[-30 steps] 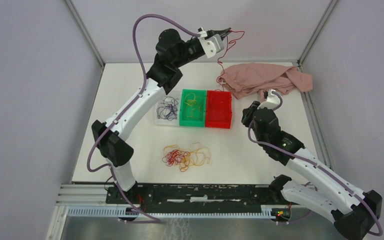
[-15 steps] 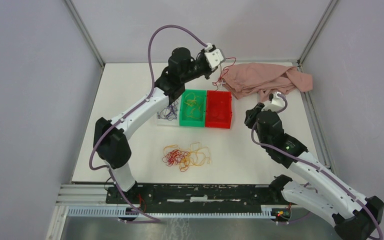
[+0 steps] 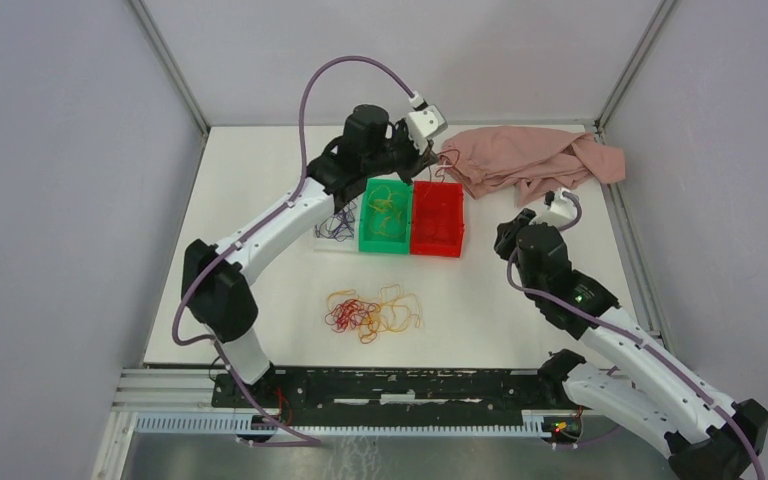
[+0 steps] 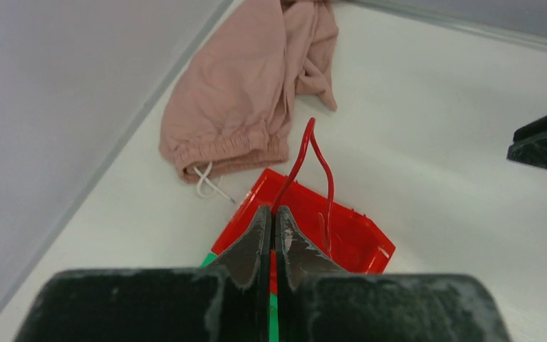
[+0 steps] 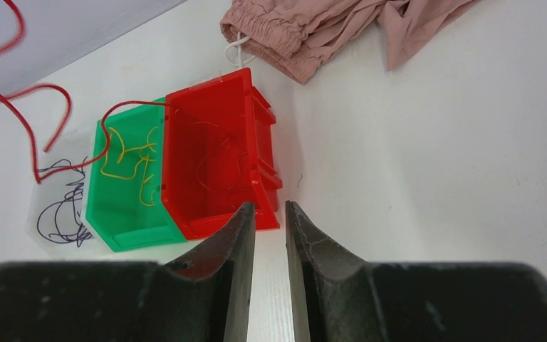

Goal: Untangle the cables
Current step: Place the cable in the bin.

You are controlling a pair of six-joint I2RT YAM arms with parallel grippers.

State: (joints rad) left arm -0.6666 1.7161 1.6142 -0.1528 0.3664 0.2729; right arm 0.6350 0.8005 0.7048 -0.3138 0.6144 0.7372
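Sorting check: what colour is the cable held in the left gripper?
Red cable, clearest in the left wrist view.

No word, number, brand or sign can be read in any view. The red bin, green bin and pink cloth toward twelve o'clock on the table are plain. The red cable pinched in the left gripper carries no print.

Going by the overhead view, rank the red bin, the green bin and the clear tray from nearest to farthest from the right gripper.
Measured from the right gripper:
1. red bin: at the right end of the row, on the gripper's side.
2. green bin: in the middle of the row, against the red bin's left wall.
3. clear tray: at the left end of the row, beyond the green bin.
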